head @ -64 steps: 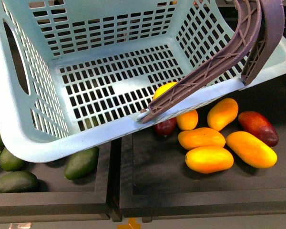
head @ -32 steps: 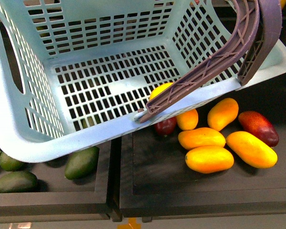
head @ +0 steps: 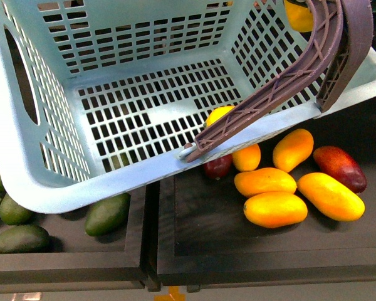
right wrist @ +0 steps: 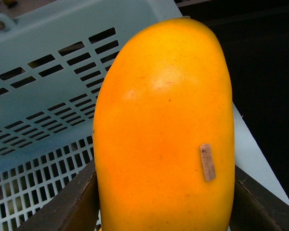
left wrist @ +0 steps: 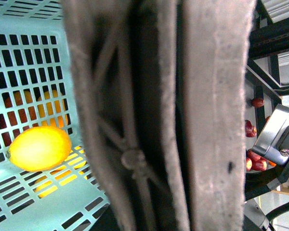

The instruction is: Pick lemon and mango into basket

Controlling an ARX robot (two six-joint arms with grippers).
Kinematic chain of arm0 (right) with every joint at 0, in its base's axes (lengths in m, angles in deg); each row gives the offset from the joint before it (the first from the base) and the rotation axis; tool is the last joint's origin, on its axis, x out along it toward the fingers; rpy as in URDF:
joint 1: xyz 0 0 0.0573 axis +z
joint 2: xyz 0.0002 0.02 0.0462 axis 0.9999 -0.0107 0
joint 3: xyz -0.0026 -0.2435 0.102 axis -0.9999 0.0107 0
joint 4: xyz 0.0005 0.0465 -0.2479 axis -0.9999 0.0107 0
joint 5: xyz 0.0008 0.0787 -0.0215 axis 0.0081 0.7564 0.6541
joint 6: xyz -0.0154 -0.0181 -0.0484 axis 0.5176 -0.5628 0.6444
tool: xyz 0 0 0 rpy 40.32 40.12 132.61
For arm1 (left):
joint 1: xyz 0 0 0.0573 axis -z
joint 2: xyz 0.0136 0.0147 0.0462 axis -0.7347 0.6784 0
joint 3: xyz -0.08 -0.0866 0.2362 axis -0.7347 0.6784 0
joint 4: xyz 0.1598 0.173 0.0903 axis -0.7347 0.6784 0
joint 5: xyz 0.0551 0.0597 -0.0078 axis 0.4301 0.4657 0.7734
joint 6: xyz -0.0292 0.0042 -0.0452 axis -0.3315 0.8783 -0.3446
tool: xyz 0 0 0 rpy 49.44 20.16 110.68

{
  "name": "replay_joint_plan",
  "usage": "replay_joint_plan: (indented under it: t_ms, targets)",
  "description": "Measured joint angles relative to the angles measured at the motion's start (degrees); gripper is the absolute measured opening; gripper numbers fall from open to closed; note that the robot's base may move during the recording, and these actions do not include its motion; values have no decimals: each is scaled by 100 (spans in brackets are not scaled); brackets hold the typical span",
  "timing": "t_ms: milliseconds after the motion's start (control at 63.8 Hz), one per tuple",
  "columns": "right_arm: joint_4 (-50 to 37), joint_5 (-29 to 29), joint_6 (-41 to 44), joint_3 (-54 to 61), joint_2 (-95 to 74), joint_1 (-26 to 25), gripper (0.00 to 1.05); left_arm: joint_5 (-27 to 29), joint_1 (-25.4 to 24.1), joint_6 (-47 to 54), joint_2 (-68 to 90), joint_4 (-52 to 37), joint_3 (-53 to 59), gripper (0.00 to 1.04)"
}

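Right wrist view is basically all mango (right wrist: 164, 120), clamped in the right gripper (right wrist: 166, 214) right by the basket (head: 144, 172) rim; the lemon (head: 219, 115) is already inside. The left gripper is holding the basket handle. Basket hangs tilted, so we reckon an early release could clip the handle (head: 288, 75) and bounce out.

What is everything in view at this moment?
basket: one, turquoise, tilted over the trays
handles: two, brown, basket's right side
lemon: one, yellow, inside basket
mango: one, yellow-orange, held at basket's far right rim
loose mangoes: five, yellow-orange, right tray
dark red mangoes: two, right tray
green fruits: at least five, left tray
trays: two, black
right gripper: around mango
left gripper: around basket handle
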Motion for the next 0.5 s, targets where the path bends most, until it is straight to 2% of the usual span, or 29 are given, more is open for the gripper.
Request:
replay_joint_plan:
  t_ms: [188, 502]
  targets:
    - [-4, 4, -4, 129, 101, -24, 97, 0, 0, 2, 0, 0, 0, 15]
    - [-85, -245, -286, 1001, 1316, -579, 96, 35, -2, -2, 7, 2, 13, 15]
